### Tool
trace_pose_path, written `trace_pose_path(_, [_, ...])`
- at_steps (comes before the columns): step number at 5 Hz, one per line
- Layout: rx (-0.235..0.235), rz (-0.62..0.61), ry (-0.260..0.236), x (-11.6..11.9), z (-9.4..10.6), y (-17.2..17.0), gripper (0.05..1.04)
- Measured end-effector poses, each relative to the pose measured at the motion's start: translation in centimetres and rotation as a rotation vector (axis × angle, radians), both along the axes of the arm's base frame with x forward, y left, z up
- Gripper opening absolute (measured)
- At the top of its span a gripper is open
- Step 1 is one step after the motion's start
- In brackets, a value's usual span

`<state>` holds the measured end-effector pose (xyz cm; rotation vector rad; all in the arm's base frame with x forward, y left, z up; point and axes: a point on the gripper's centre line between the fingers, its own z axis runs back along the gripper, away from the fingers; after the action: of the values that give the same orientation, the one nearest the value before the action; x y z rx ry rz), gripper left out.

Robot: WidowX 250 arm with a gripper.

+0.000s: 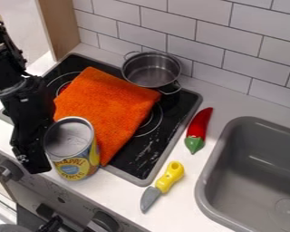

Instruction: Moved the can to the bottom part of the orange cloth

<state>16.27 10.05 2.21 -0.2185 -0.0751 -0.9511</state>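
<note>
At the left of the camera view, my black gripper [31,131] hangs down right against the left side of the can [76,166]. Whether it grips the can cannot be made out. The can has a bare metal top and a yellow and blue label, and stands roughly upright at the stove's front left edge. It overlaps the lower left edge of the orange cloth [108,104] in the view; whether it is raised or resting is unclear. The cloth lies spread at a slant across the black stovetop, and the can hides part of its lower left side.
A metal pot [151,72] stands at the back of the stove [141,156], touching or very near the cloth. On the counter to the right lie a red toy pepper [199,127] and a yellow-handled toy knife [166,181]. Farther right is the grey sink [211,176].
</note>
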Motion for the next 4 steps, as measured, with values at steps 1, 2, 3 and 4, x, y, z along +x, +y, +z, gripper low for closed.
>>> trace_pose_path(1, [-0.008,0.011,-0.011,0.5,0.4,0.2,0.999])
trace_pose_path(2, [-0.009,0.039,-0.024,1.0,1.1,0.9,0.999])
trace_pose_path(3, [0.003,0.073,-0.048,1.5,1.7,2.2,0.999])
trace_pose_path(4, [0.02,0.093,-0.053,2.0,1.8,3.9,0.999])
